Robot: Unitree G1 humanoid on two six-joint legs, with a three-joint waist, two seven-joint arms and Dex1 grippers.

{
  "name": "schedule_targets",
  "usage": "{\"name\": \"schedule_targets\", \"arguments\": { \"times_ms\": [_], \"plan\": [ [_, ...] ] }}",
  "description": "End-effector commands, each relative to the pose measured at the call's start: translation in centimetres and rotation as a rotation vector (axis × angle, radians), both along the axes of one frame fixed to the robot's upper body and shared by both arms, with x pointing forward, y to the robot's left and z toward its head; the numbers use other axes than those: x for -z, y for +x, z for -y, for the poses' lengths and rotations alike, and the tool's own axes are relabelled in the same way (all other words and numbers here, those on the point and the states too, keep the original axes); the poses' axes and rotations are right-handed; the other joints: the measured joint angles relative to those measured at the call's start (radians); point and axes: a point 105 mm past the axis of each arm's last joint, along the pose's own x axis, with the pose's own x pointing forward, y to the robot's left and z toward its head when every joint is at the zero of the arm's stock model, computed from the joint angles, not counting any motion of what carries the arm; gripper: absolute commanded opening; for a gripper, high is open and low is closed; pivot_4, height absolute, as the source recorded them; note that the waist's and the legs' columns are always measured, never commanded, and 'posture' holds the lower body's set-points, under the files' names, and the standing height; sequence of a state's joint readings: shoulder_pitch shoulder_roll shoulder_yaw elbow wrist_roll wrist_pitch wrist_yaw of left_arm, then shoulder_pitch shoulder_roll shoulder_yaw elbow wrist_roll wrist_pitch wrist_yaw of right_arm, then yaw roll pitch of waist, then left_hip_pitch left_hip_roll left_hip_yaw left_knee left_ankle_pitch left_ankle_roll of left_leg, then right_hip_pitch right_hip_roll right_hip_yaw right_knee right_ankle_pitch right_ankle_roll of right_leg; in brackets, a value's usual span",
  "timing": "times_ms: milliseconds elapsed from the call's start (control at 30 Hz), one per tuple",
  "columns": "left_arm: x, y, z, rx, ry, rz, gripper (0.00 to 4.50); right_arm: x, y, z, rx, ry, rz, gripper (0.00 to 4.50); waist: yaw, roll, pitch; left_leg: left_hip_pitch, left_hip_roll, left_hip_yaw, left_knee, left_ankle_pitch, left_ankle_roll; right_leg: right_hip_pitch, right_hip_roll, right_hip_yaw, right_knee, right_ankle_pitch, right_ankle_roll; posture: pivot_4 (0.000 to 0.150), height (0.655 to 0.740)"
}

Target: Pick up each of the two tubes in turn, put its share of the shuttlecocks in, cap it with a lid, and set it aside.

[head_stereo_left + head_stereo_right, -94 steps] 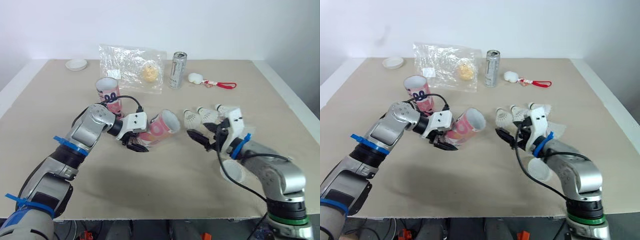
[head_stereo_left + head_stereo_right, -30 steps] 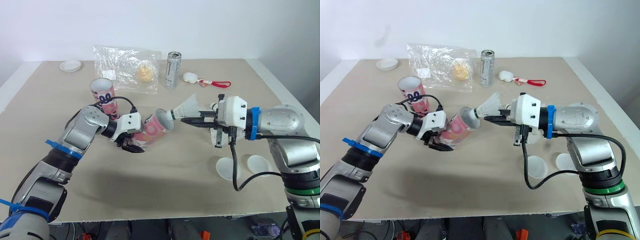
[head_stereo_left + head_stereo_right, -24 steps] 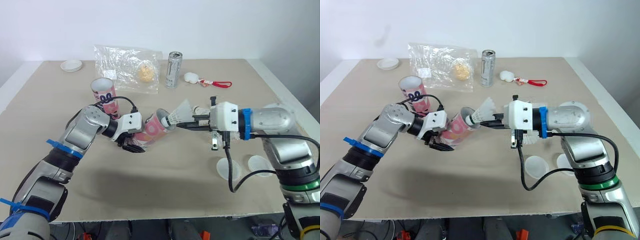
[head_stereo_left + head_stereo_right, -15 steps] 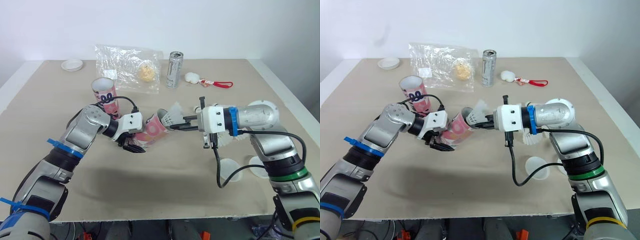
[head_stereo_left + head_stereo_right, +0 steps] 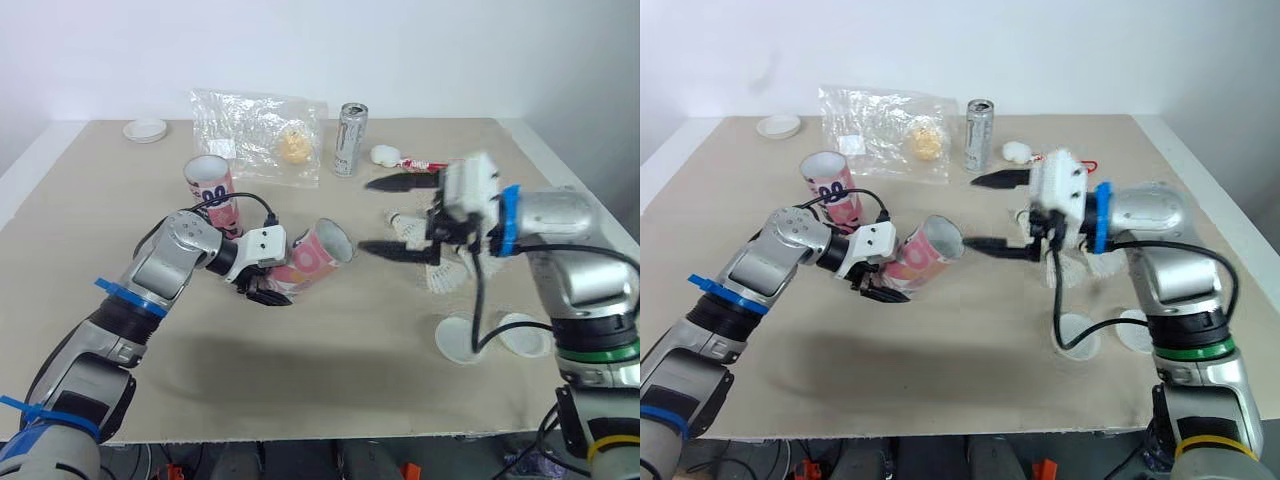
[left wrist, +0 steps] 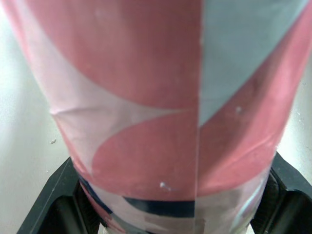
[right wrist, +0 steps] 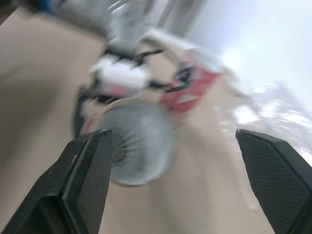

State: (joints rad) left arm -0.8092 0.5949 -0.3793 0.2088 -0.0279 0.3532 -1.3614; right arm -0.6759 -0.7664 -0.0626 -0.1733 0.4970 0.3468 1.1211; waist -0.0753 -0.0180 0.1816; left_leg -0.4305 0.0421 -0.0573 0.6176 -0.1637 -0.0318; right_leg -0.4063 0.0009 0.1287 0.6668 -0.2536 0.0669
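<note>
My left gripper (image 5: 268,285) is clamped on the base end of the pink tube (image 5: 318,255), which it holds tilted, nearer me than the drink can (image 5: 350,140) and slightly to the can's left, mouth turned toward my right arm. My right gripper (image 5: 366,214) hangs nearer me than the can and just to its right, its two fingers (image 5: 400,183) spread wide with nothing between them, pointing at the tube's mouth. In the right wrist view something white shows in that mouth, too blurred to name. The second tube (image 5: 213,188) stands upright to the can's left. Loose shuttlecocks (image 5: 440,272) lie to the can's right and nearer me, behind my right arm. Two lids (image 5: 458,340) lie nearer me than those. The table (image 5: 330,370) carries all of it.
</note>
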Motion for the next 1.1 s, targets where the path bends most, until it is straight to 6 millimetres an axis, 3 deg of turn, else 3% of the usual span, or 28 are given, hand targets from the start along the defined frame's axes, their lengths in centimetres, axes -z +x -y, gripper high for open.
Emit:
{"name": "schedule_targets", "arguments": {
  "times_ms": [33, 300, 500, 733, 1100],
  "plan": [
    [0.9, -0.1, -0.2, 0.0, 0.028, -0.026, 3.26, -1.2, -1.2, 2.5, 0.146, 0.183, -0.09, 4.46, 0.004, 0.0, 0.0, 0.0, 0.0, 0.0, 0.0, 0.0, 0.0, 0.0, 0.0, 0.0, 0.0, 0.0, 0.0, 0.15, 0.74],
    [0.7, -0.3, 1.1, 0.063, 0.02, -0.021, 3.26, 5.5, -3.3, 5.6, 0.674, 0.386, -0.282, 4.46, 0.013, 0.002, -0.001, 0.0, -0.001, 0.0, 0.0, 0.0, 0.0, 0.0, 0.0, 0.0, 0.001, -0.001, 0.001, 0.15, 0.74],
    [0.6, 0.0, 1.5, 0.088, 0.027, -0.017, 3.26, 9.1, -4.3, 6.2, 0.893, 0.413, -0.36, 4.46, 0.018, 0.001, -0.002, -0.001, -0.003, 0.001, 0.002, 0.0, 0.0, 0.0, -0.003, 0.001, 0.0, -0.002, -0.002, 0.15, 0.74],
    [0.2, 0.0, 1.9, 0.117, 0.029, -0.01, 3.26, 12.2, -4.5, 6.6, 1.013, 0.443, -0.464, 4.46, 0.026, 0.001, -0.002, -0.002, -0.004, 0.001, 0.001, 0.0, 0.0, 0.0, -0.004, 0.001, -0.001, -0.003, -0.002, 0.15, 0.74],
    [0.1, -0.2, 2.1, 0.12, 0.026, -0.01, 3.26, 14.3, -1.7, 7.8, 1.047, 0.495, -0.526, 4.46, 0.027, 0.001, -0.002, -0.002, -0.005, 0.0, 0.001, 0.0, 0.0, 0.0, -0.005, 0.0, -0.001, -0.004, -0.001, 0.15, 0.74]
  ]
}}
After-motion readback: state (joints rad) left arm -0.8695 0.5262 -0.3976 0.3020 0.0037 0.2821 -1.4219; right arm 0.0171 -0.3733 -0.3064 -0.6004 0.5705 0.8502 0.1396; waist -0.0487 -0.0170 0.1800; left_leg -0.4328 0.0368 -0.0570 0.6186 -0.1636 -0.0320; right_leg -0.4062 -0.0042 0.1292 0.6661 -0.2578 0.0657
